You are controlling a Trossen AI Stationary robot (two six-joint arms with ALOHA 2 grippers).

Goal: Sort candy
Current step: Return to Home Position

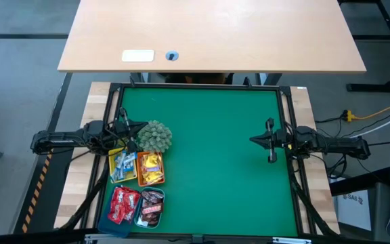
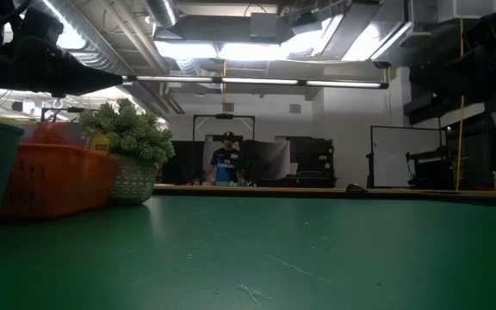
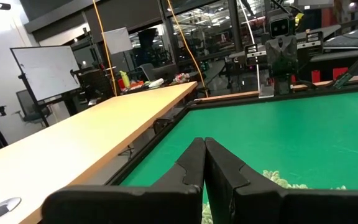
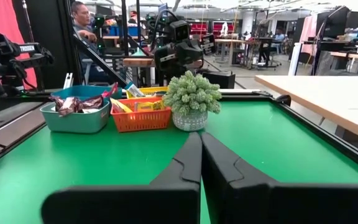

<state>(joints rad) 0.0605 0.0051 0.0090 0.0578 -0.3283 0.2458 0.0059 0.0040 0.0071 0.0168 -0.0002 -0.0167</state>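
As the left hand (image 3: 202, 143) and right hand (image 4: 200, 137) hover clenched above the green desk (image 1: 215, 169), a person (image 2: 225, 160) stands beyond.

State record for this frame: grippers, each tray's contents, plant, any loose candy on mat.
left gripper: shut, empty, next to plant ball
right gripper: shut, empty, over mat's right side
yellow tray: blue-white candy
orange tray: yellow packets
blue tray: red packets
teal tray: brown bars
plant ball: beyond the trays, on mat
loose candy: none seen on mat
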